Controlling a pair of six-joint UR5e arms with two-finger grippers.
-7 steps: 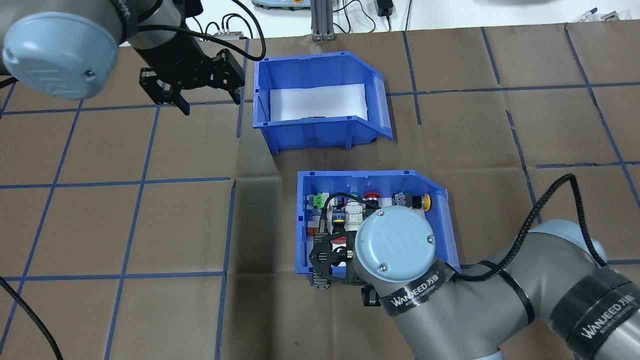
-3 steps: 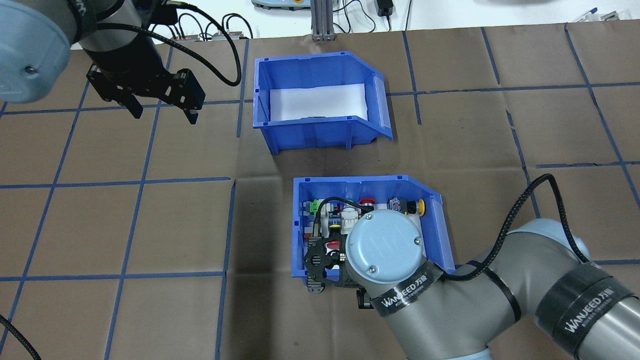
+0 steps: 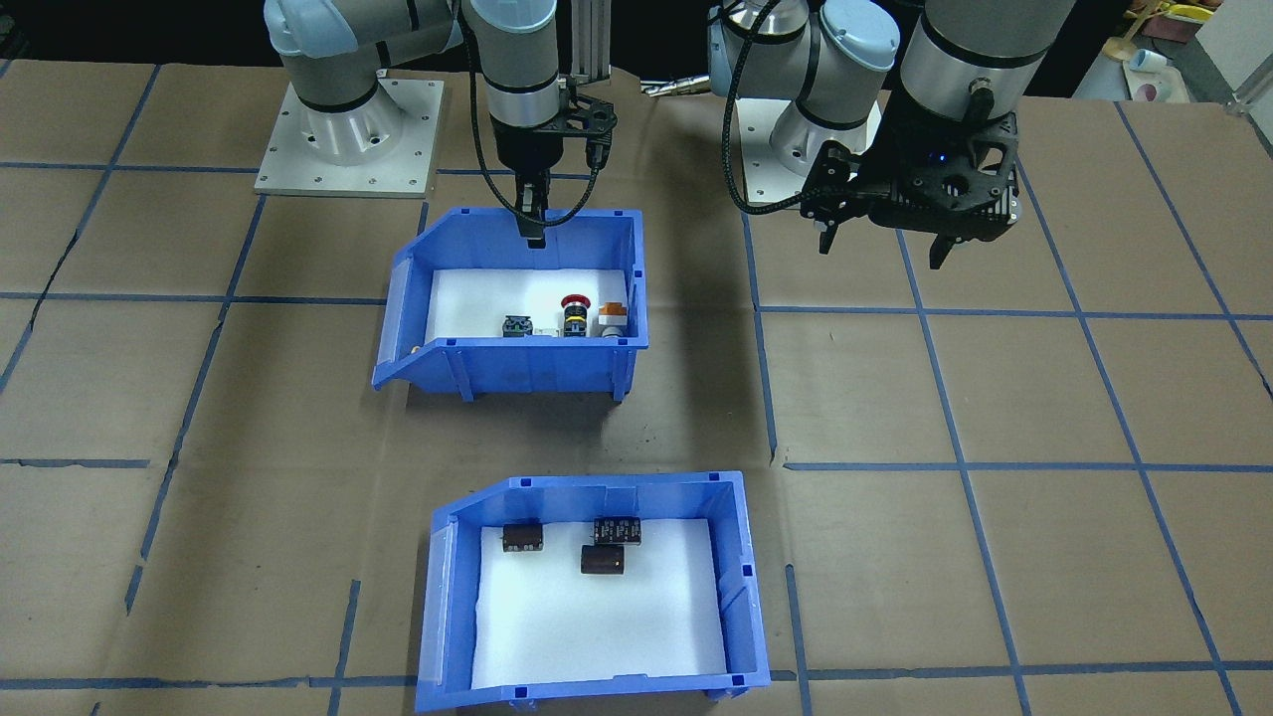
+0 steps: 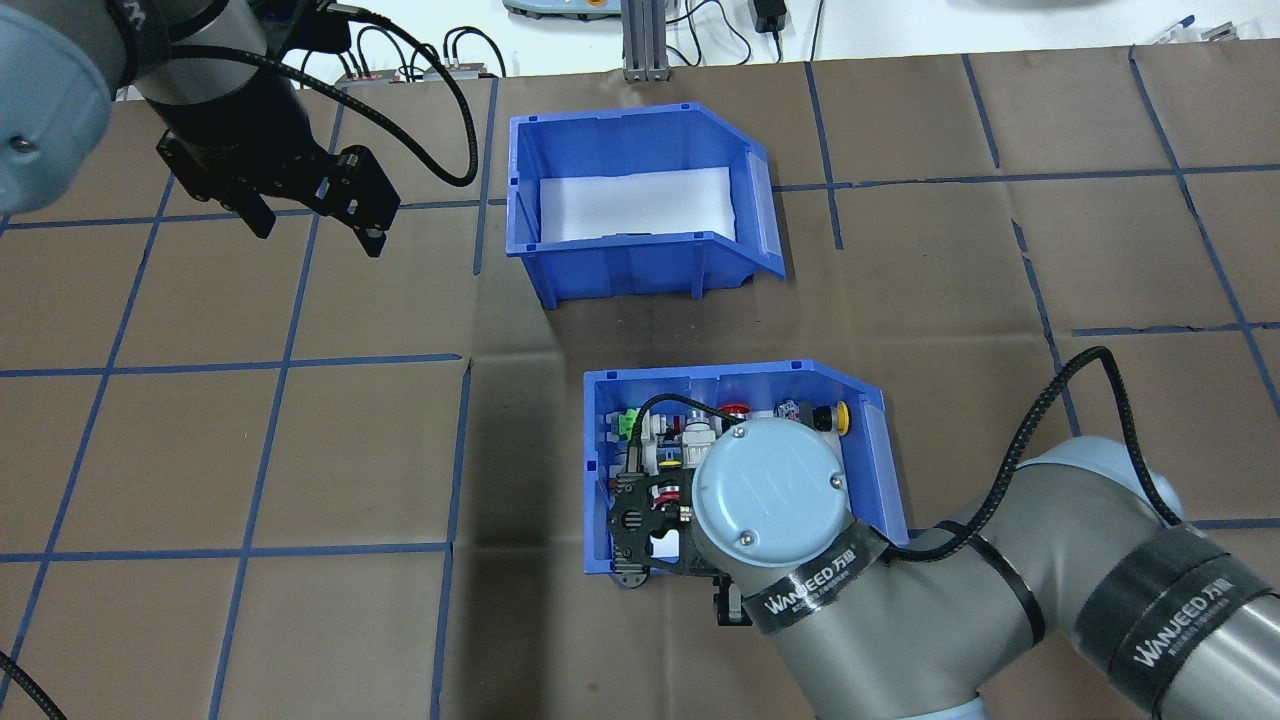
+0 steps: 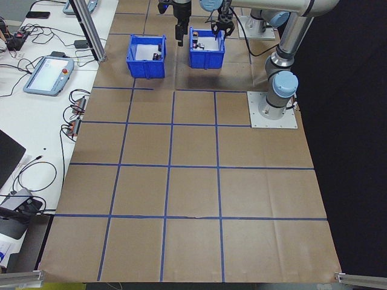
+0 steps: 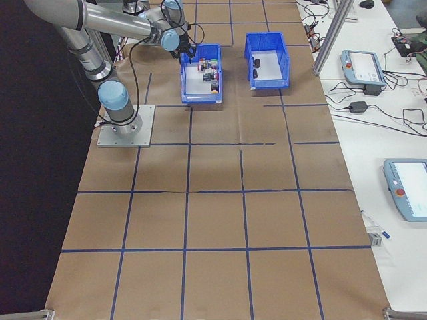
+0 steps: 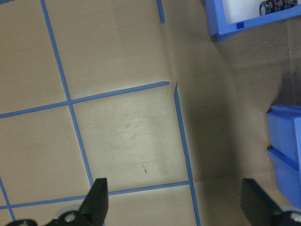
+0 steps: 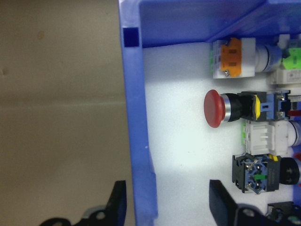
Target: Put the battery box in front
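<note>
The battery box (image 3: 597, 484) is a blue bin with a white liner and three dark cylinders (image 3: 602, 560). It stands on the side far from the robot and shows as the far bin (image 4: 625, 265) in the overhead view. Closer to the robot stands the other blue bin (image 3: 527, 368), holding coloured buttons. My right gripper (image 8: 167, 188) is open astride that bin's robot-side wall (image 8: 138, 117). One finger is outside against the wall and the other is inside over the foam. My left gripper (image 4: 315, 225) hangs open and empty above the table, to the left of the battery box.
Brown paper with a blue tape grid covers the table. An aluminium post (image 4: 645, 40) stands at the far edge, with cables and a teach pendant (image 6: 363, 63) on the white bench beyond. The arm bases (image 3: 343, 139) sit behind the button bin.
My left gripper has drawn away to the left from the battery box's side. The button bin has shifted a little toward the robot together with my right wrist.
</note>
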